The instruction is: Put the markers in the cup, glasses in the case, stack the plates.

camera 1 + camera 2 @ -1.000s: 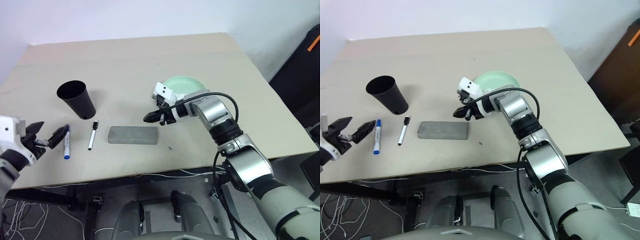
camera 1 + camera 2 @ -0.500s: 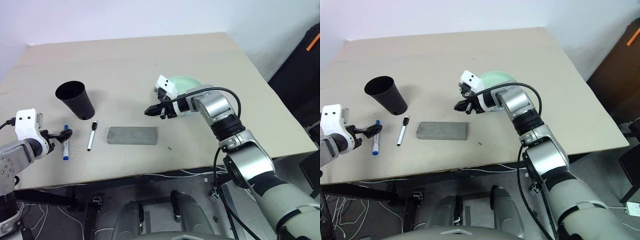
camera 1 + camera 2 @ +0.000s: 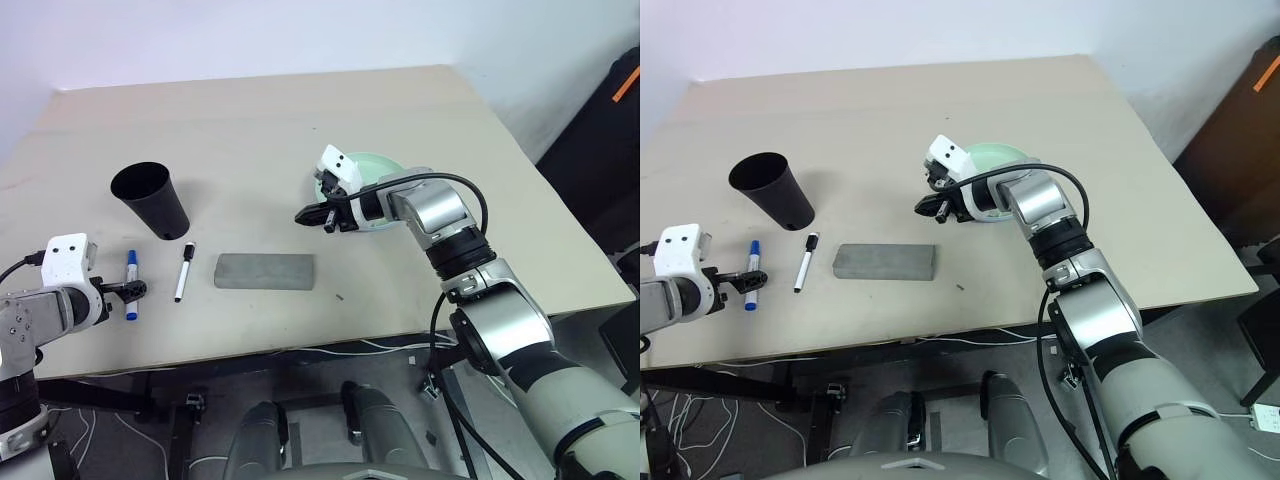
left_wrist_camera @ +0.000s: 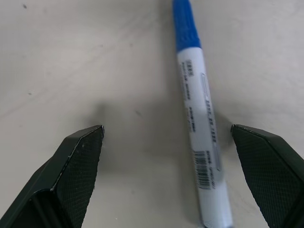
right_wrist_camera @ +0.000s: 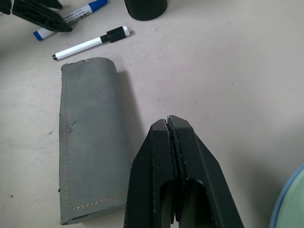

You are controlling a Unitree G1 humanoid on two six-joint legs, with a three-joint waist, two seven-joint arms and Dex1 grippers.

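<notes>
A beige table (image 3: 300, 110) fills the scene, seen from above the robot's arms. At about nine o'clock, near the table's front left edge, the left gripper (image 3: 128, 291) hangs low over the tabletop with its two black fingers (image 4: 78, 161) spread wide, one on each side of the blue-capped marker (image 3: 131, 282); in the left wrist view the marker (image 4: 199, 128) lies flat between the open fingers, closer to one of them, and touches neither. Just at two o'clock from that marker lies the black-capped marker (image 3: 184, 270), also flat on the table, the two nearly parallel and a little apart. At eleven o'clock from the markers stands the black cup (image 3: 150, 200), upright, its wide rim open to the top. At three o'clock from the black-capped marker lies the grey case (image 3: 265, 270), closed, long side running left to right. Beyond the case, toward one o'clock, the right gripper (image 3: 305, 214) hangs above the table with its fingers (image 5: 178, 156) pressed together and holding nothing, pointing left. Just behind it, at its three o'clock, sits the mint green plate (image 3: 385, 165), partly hidden by the right arm; a pale blue rim (image 5: 285, 199) shows at the edge of the right wrist view.
</notes>
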